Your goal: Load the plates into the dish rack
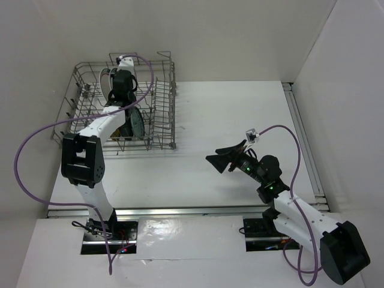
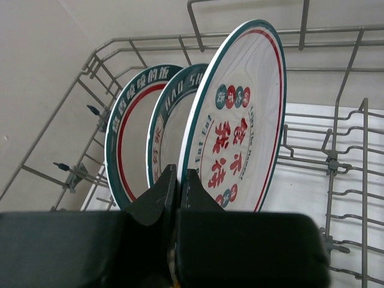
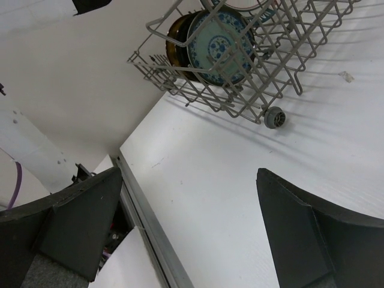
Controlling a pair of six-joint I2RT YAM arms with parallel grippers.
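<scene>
Steadiness counts: my left tool [image 2: 178, 183], clamped on the red-marked plate [image 2: 240, 120], must seat it upright in the dish rack [image 2: 354, 66] before releasing.

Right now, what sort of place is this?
Likely a lab test booth, not a kitchen: white walls box in a white table, two robot arms bolted at its edge, one rack of plates.

Robotics lab bench, white table [image 1: 240, 120], plain white walls [image 1: 210, 36] around it, aluminium rail [image 1: 180, 210] at its edge
</scene>
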